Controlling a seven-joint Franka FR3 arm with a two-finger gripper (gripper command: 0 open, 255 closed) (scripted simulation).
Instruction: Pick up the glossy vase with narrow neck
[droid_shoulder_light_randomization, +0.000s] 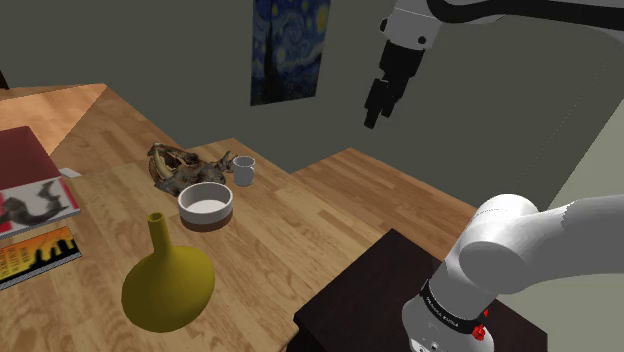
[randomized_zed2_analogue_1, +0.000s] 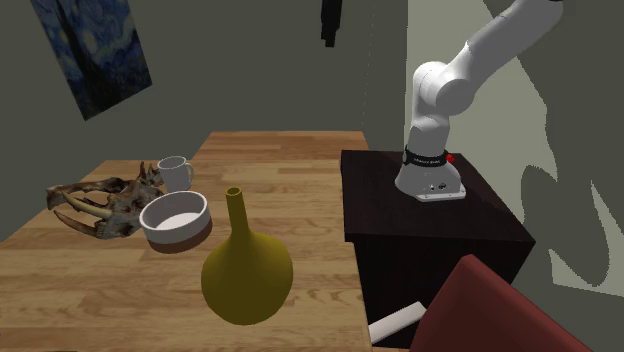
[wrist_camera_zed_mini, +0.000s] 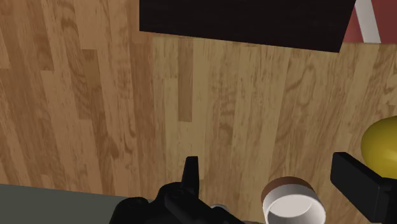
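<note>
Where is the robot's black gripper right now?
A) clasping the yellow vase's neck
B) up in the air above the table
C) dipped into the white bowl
B: the gripper hangs high above the wooden table, apart from the yellow vase, touching nothing.

I read the vase (droid_shoulder_light_randomization: 168, 285) as glossy mustard yellow, plain all over. The bowl (droid_shoulder_light_randomization: 205, 204) is white with a brown band round its foot, and the mug (droid_shoulder_light_randomization: 243, 171) is plain white. The animal skull (droid_shoulder_light_randomization: 180, 168) is mottled brown and tan. The table (droid_shoulder_light_randomization: 300, 215) shows honey-brown planks with darker grain. The stand (droid_shoulder_light_randomization: 365, 290) is near-black brown. My arm (droid_shoulder_light_randomization: 540, 250) is white and its gripper (droid_shoulder_light_randomization: 371, 118) is black. The wall (droid_shoulder_light_randomization: 180, 50) is grey-green. The poster (droid_shoulder_light_randomization: 290, 45) swirls deep blue with yellow spots. One book (droid_shoulder_light_randomization: 25, 160) is dark red and another (droid_shoulder_light_randomization: 35, 255) orange-yellow with black marks.
</note>
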